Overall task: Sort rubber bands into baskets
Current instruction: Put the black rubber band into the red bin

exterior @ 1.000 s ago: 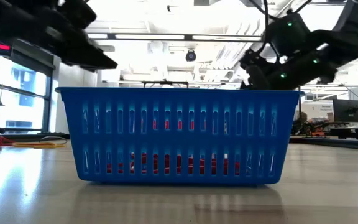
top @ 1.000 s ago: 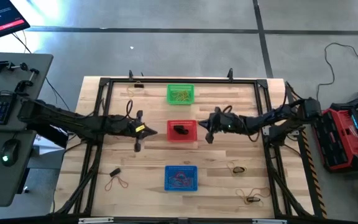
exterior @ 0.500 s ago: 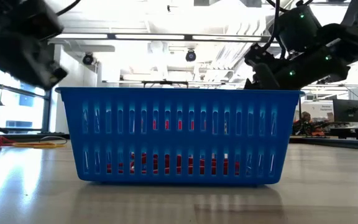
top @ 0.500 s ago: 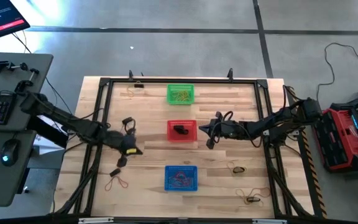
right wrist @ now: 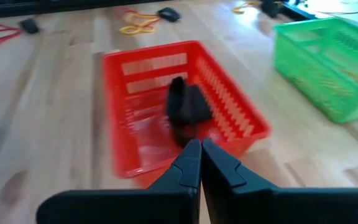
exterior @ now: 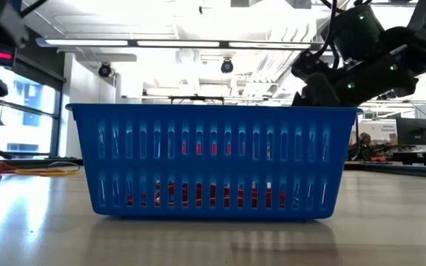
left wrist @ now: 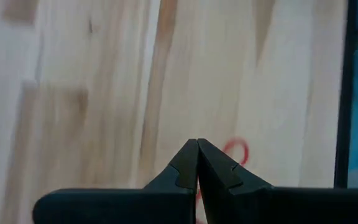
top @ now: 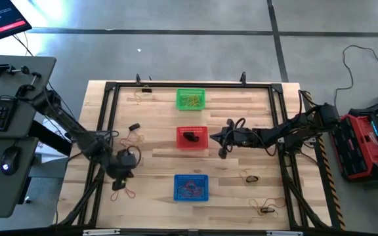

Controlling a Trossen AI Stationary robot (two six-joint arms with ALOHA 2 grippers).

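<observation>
Near the table's left edge, my left gripper [top: 119, 184], fingers pressed together and empty, is hovering over a loose red band [top: 127, 193]. Midway, the green basket and blue basket [top: 191, 187] are already holding bands, the red basket a black object. Rightward, my right gripper [top: 220, 148], likewise closed, is waiting beside the red basket, with stray bands [top: 250, 177] remaining.

- A pale wooden worktop [top: 156, 164] is seen, framed in black.
- Green basket [top: 190, 99], red basket [top: 191, 137] and blue basket [top: 191, 187] are set in a line.
- Loose rubber bands [top: 125, 193] are scattered beside them.
</observation>
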